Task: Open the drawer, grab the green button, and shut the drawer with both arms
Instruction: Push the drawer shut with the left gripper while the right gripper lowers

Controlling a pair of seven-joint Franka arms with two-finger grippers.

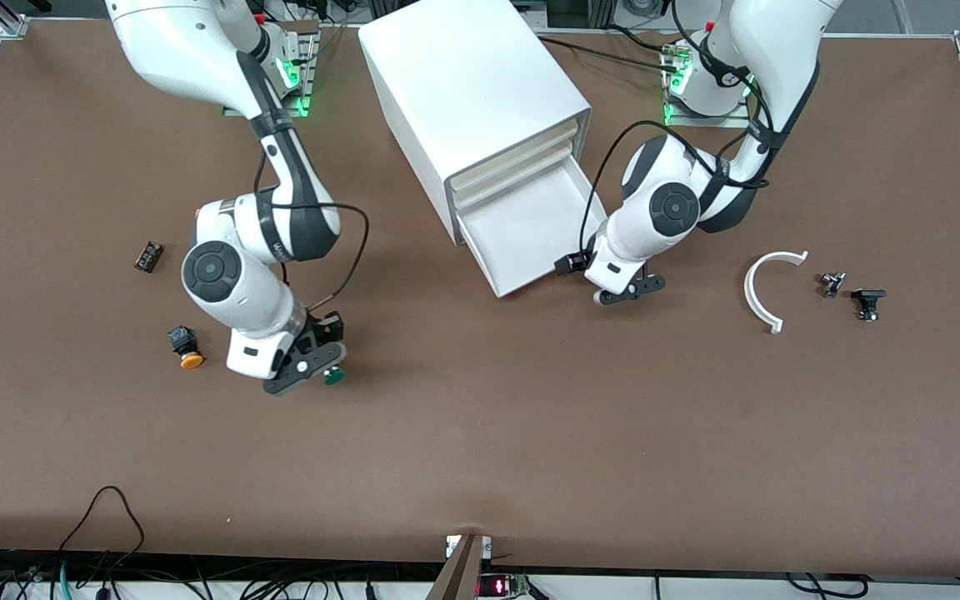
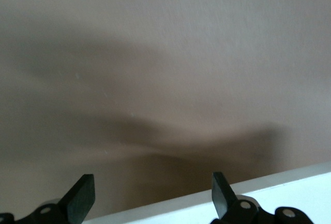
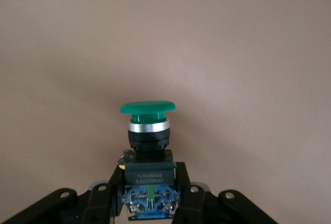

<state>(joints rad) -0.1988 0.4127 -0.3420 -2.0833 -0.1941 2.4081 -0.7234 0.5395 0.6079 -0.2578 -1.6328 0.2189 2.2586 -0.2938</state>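
In the lower left of the front view, the right gripper [image 1: 307, 369] pinches the button [image 1: 333, 377] by its black-and-blue body, the green cap pointing away from the wrist over bare brown table [image 1: 480, 450]. At the frame's centre the drawer [image 1: 530, 229] stands pulled out of the white cabinet [image 1: 472, 100]. The left gripper [image 1: 630, 289] hangs at the drawer's front corner, fingers [image 2: 81, 199] spread, the drawer's white edge [image 2: 289, 193] just beneath them. An orange-capped button [image 1: 186, 347] lies beside the right arm [image 1: 234, 275]
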